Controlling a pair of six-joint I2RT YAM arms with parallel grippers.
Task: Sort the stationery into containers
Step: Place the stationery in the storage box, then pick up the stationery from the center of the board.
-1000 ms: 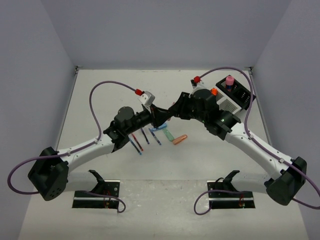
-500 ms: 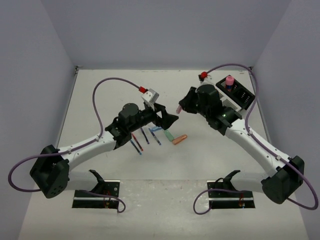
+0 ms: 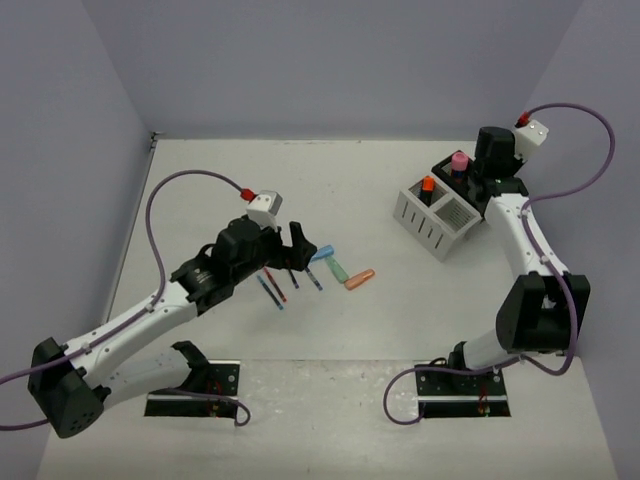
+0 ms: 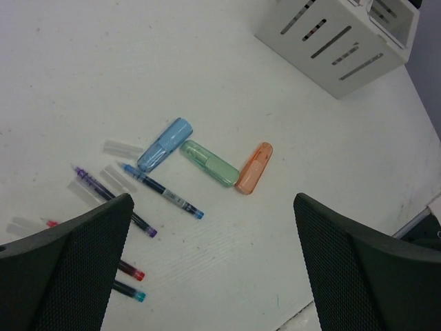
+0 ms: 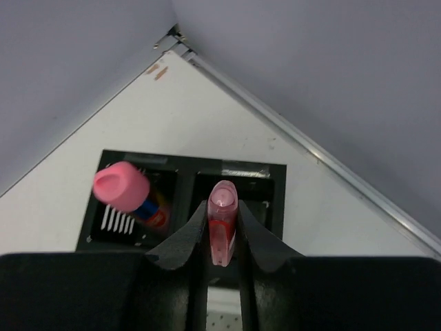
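Your blue highlighter (image 4: 165,143), green highlighter (image 4: 209,163) and orange highlighter (image 4: 253,167) are glossy, translucent plastic, lying on a matt white table (image 4: 103,69) that is faintly scuffed. At their two o'clock, the white box (image 4: 337,48) looks smooth matt plastic. On the left gripper (image 4: 212,207) the fingers (image 4: 76,269) show a black mesh-like texture. The pink highlighter (image 5: 222,227) is glossy, see-through.
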